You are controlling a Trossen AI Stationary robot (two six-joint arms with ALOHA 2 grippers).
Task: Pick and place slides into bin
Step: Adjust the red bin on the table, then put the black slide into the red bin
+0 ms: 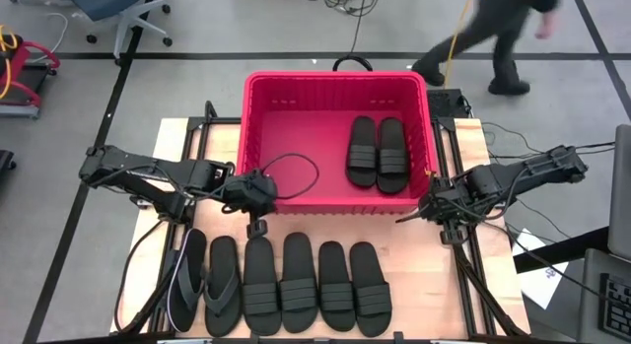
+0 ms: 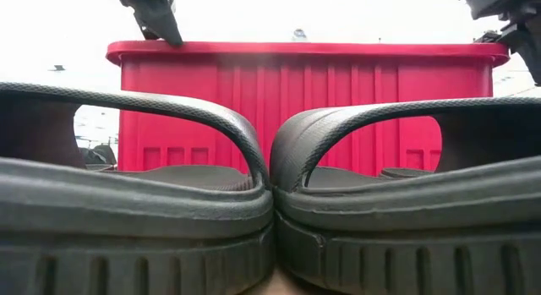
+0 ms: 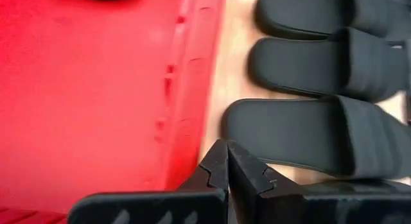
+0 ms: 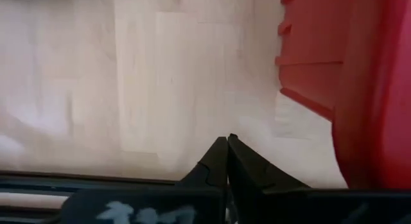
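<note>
Two slides (image 1: 378,154) lie in the red bin (image 1: 258,137); six remain in a row (image 1: 281,284) before it, long axes toward the bin. Left gripper (image 1: 258,227), clenched empty, hovers nearest, just bin-side of the row. Right gripper (image 1: 405,217), also clenched, waits at the bin's corner.

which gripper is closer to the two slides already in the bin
Right. The right gripper sits just outside the bin beside the two slides; the left gripper is farther off.

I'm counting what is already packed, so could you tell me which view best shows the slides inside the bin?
The high view: two slides lie side by side in the bin. The low view shows only its wall; both wrist views show red plastic and the table.
</note>
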